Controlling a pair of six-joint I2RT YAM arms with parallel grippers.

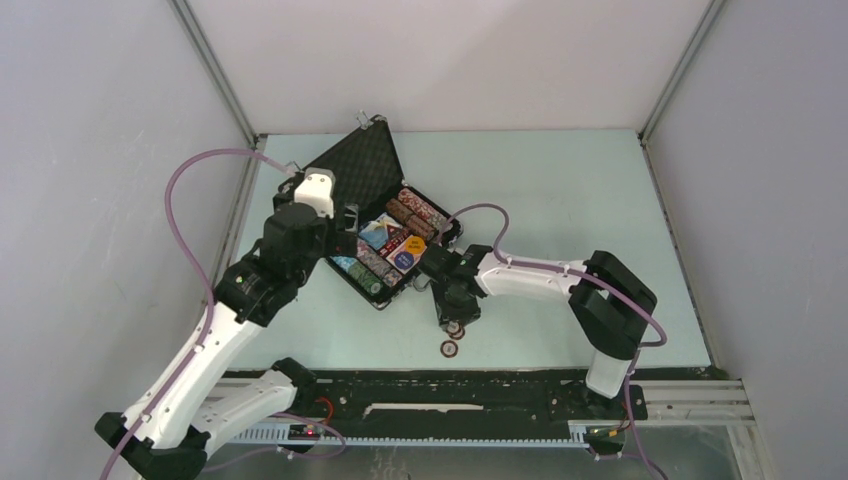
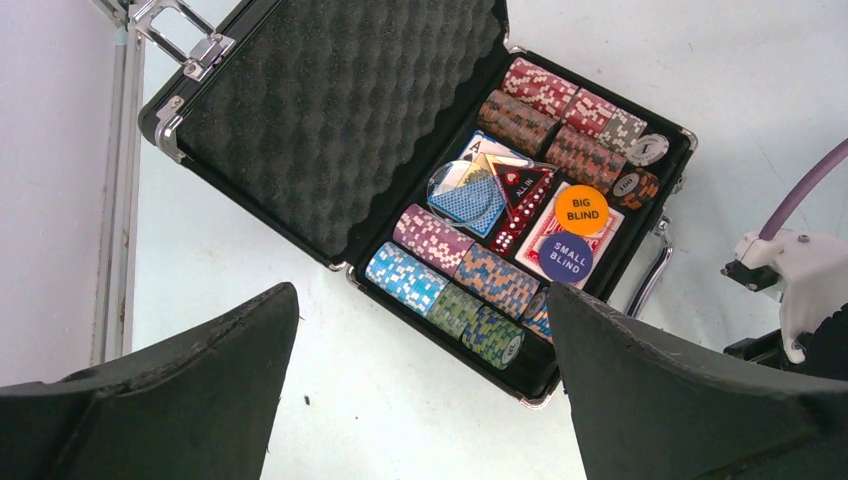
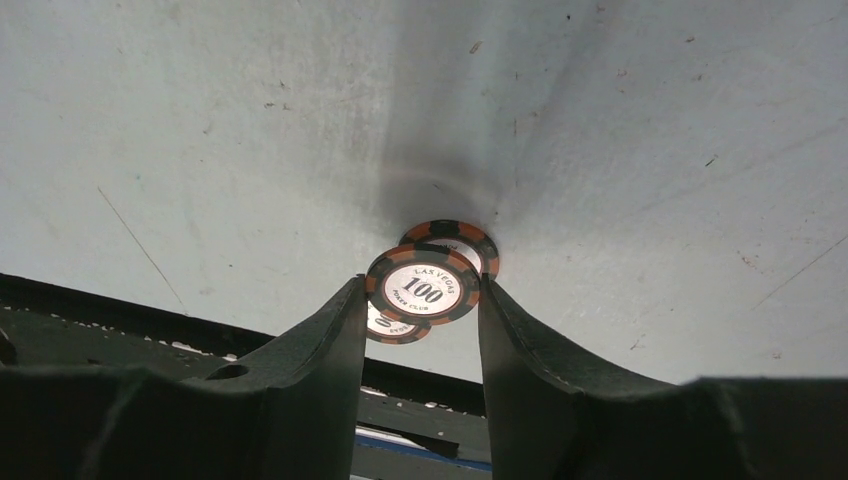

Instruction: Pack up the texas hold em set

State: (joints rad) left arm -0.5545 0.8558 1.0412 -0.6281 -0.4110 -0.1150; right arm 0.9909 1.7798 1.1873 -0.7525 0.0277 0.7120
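The black briefcase (image 1: 362, 170) lies open on the table, its foam lid (image 2: 330, 110) tipped back. It holds rows of multicoloured chips (image 2: 470, 285), card decks (image 2: 470, 195), a triangular marker (image 2: 520, 195), and orange (image 2: 581, 210) and blue (image 2: 565, 257) buttons. My left gripper (image 2: 420, 300) is open and empty above the case's near left corner. My right gripper (image 3: 420, 290) is opening around an orange-and-black "100" chip (image 3: 422, 288), right of the case by the table's front. Two more such chips (image 3: 470, 242) lie on the table around it, one (image 1: 449, 348) nearer the front edge.
The case's silver handle (image 2: 648, 275) sticks out towards my right arm (image 1: 530, 275). Grey enclosure walls stand close on the left, back and right. A black rail (image 1: 450, 390) runs along the table's front edge.
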